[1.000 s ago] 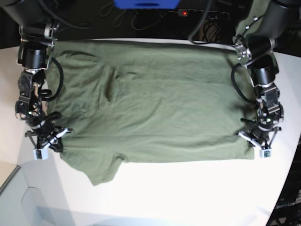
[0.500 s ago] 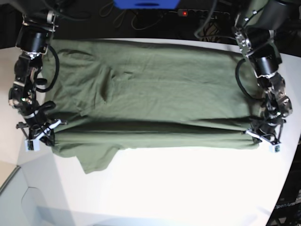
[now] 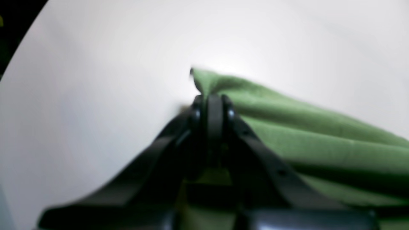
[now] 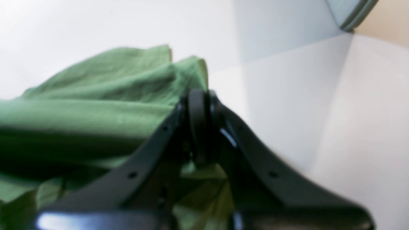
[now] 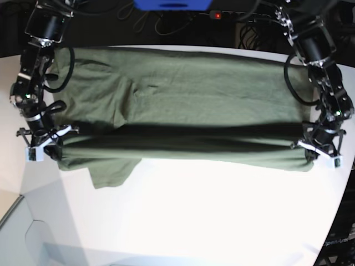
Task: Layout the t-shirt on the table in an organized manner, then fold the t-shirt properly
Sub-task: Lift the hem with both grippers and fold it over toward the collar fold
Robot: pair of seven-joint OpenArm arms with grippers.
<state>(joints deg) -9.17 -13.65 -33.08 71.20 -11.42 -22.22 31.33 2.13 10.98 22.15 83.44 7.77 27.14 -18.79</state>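
Near edge of the shirt (image 5: 183,111) is held raised off the table (image 5: 194,221) along its whole width. One end is pinched by the left gripper (image 5: 320,151), jaws closed tight on a corner fold in the left wrist view (image 3: 204,84); the other end is pinched likewise by the right gripper (image 5: 43,143), cloth bunched at its tips (image 4: 188,72). The shirt's long axis runs gripper to gripper, across the table. The rest of the cloth lies flat beyond both grippers, toward the far edge; neither arm is judged nearer.
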